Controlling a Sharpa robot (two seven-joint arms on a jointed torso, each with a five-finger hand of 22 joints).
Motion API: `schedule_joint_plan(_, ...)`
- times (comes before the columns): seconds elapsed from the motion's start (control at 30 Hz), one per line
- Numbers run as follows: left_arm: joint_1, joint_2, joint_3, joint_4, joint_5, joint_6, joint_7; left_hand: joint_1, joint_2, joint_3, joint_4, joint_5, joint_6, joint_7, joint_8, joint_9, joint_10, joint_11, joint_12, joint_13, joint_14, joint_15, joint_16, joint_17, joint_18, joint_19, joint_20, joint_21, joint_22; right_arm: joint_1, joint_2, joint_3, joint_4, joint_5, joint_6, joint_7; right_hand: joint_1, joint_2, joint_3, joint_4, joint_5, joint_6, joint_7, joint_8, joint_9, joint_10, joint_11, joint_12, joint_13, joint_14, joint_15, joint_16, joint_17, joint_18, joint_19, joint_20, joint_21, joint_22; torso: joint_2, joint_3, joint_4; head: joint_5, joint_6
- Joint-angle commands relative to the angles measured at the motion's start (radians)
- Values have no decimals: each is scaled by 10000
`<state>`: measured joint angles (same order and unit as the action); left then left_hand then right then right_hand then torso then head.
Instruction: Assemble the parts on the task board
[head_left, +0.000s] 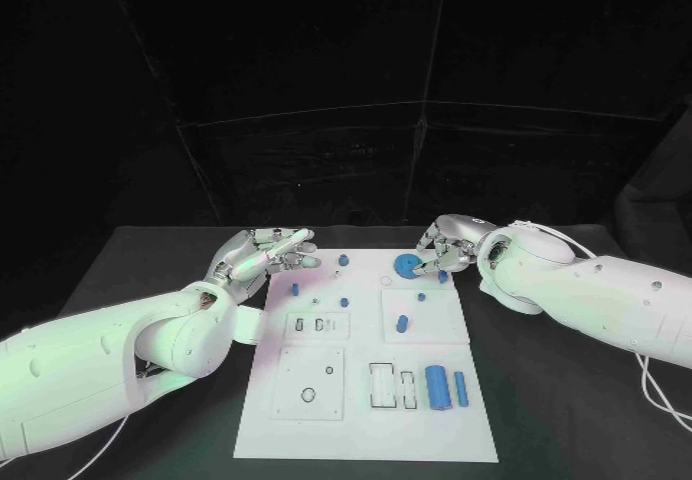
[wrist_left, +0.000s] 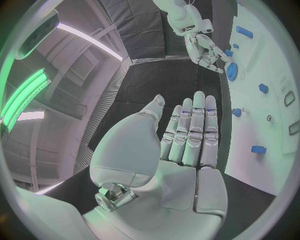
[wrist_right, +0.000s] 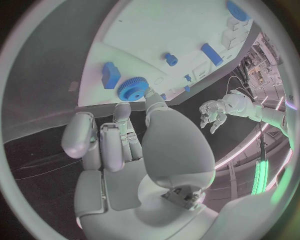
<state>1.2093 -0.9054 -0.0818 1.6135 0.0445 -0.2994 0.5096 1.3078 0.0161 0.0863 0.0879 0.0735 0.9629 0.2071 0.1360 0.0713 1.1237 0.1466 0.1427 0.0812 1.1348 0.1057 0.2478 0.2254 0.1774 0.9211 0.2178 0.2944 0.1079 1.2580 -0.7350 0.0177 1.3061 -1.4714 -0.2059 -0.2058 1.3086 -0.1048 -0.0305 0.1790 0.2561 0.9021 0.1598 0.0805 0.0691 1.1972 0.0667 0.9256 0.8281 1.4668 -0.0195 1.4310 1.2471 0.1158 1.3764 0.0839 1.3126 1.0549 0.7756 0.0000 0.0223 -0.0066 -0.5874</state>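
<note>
The blue gear (head_left: 408, 265) is sitting at the far right part of the white board (head_left: 325, 420), and the right hand (head_left: 447, 250) is right on it. In the right wrist view, the gear (wrist_right: 131, 89) is lying just past the tips of the fingers (wrist_right: 122, 111), with the thumb beside it. The fingers are curling toward its edge and seem to be touching it, but I cannot tell if they are really squeezing it. The gear is round and lying flat, so it has no long side to line up.

The left hand (head_left: 263, 255) is hanging over the desk (head_left: 159, 260) by the far left corner of the board. Its fingers are straight and close side by side, and it is holding nothing. It is farther from the gear than the right hand, so the gear looks like the right hand's job.

Other things are near. A small blue block (wrist_right: 110, 75) is lying just beside the gear, and it might get bumped. Small blue pegs (head_left: 294, 289) are standing on the board between the two hands. A blue pill-shaped piece (head_left: 404, 322) is lying nearer the middle. A blue tube (head_left: 437, 387) and a thin blue bar (head_left: 462, 389) are lying side by side at the near end, well apart from both hands.
</note>
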Motion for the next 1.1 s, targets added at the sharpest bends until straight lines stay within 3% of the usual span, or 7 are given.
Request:
schedule_joint_plan(0.03,13,18,6,-5,-2,152,35,-8,71,11,-59,8,20,41,-37,-10,-26,28,-49,-11,-17,-16,-57,9,72,26,33,-39,-13,20,88,9,-135,-11,475,-272,154,6,-22,85,79,-66,-17,42,13,-57,6,115,136,482,53,76,44,-199,40,41,75,14,8,1,19,0,-17)
schedule_joint_plan(0.6,12,43,5,-70,-2,163,18,-8,71,11,-59,8,20,41,-37,-10,-26,28,-49,-11,-17,-16,-57,9,72,26,33,-39,-13,19,458,10,-351,-92,300,-124,498,188,-210,295,255,0,-26,166,22,672,3,1699,1964,628,63,482,928,-282,187,54,379,514,13,2,3,8,-73)
schedule_joint_plan(1.1,12,47,5,-103,-2,166,-24,3,72,29,-84,8,23,38,-41,-10,-23,26,-56,-14,-14,-18,-62,20,73,32,32,-46,-20,17,571,10,-408,-613,473,-152,819,308,-233,220,250,85,-44,261,31,988,-10,2387,2760,681,63,649,1298,-330,270,61,557,812,22,4,20,-18,-84)
